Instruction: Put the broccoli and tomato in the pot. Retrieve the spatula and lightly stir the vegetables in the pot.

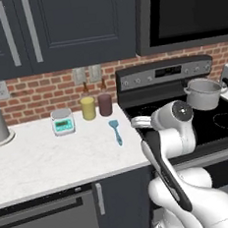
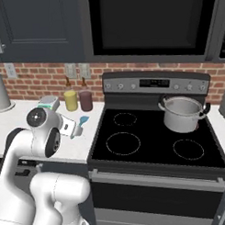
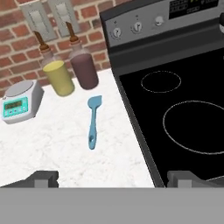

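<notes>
We found the light-blue spatula [image 3: 92,122] flat on the white counter [image 3: 57,144], just left of the stove [image 3: 183,109], in front of the yellow jar [image 3: 58,77] and maroon jar [image 3: 84,69]. Its blade pointed toward the brick wall, its handle toward us. Our gripper [image 3: 113,179] hung above with its fingers spread wide, holding nothing; the spatula lay ahead and slightly left, its long axis running almost straight away. The steel pot [image 2: 182,113] sat well apart on the back right burner.

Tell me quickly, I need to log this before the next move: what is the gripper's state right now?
Gripper: open, holding nothing, poised above the white counter with the slim light-blue spatula lying ahead of it.
</notes>
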